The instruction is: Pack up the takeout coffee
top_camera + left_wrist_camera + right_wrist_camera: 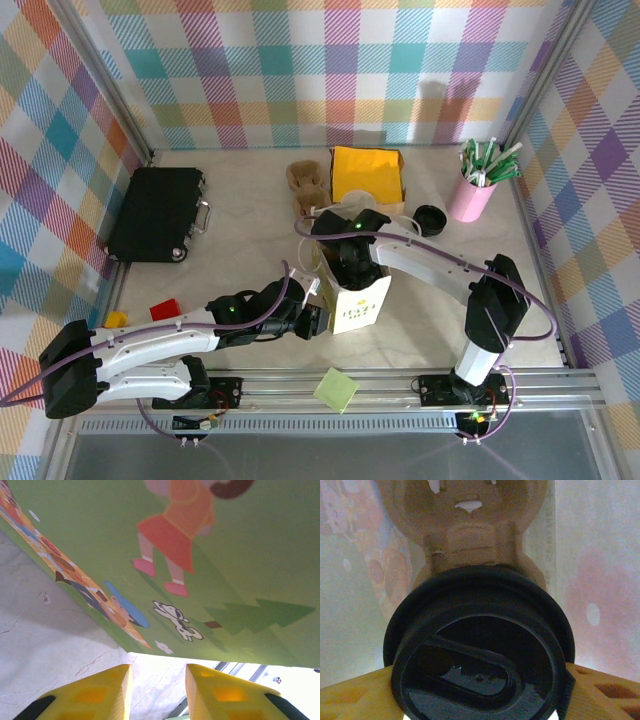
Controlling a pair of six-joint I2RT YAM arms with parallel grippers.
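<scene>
Right pincer (480, 700) astride the black-lidded takeout coffee (477, 647), jaws wide at both sides, gripping or releasing not possible to tell. Deep inside the paper bag (362, 305), over a pulp carrier (470, 535), likely for seating there. From above, right arm (430, 262) covering bag's mouth. Left pincer (157, 682) half open, empty, beside bag.

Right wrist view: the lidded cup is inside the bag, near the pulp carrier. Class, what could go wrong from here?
1. The takeout coffee sits between the fingers of the right hand, near the pulp carrier; let go unseated, it may tip.
2. The left hand is open beside the paper bag, so the bag might shift.
</scene>
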